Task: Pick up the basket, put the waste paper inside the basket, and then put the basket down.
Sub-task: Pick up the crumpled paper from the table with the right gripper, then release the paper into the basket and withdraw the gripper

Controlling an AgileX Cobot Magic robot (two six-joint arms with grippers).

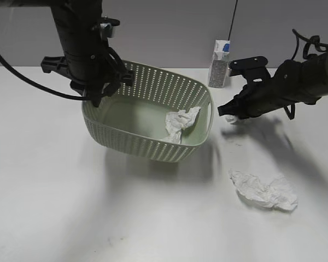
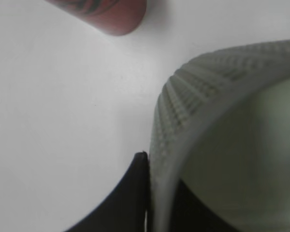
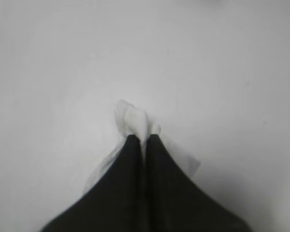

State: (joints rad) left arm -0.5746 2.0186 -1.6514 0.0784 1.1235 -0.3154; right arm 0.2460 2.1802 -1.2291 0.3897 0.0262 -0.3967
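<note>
**Carrying a second piece to the basket**

Exterior: my left gripper [image 1: 101,87] is holding the basket [image 1: 147,117] tilted at its far-left rim, one waste paper [image 1: 180,123] inside, another [image 1: 264,190] lying near-right.

Left wrist: jaws are clamping the rim.

Right wrist: my right gripper [image 3: 144,140] is pinching a piece [image 3: 133,118] (thin grip), so I'm favouring a slow move leftward, well over the rim, before letting go.

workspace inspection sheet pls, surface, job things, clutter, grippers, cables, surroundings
surface: white table, shadowed under the basket
job's things: basket tilted, lifted; one waste paper inside it, one on the table, one pinched
clutter: small carton upright at the back; red can in the left wrist view
grippers: left gripper clamps the basket rim; right gripper shut on paper
cables: black cable at left arm
surroundings: grey wall
</note>
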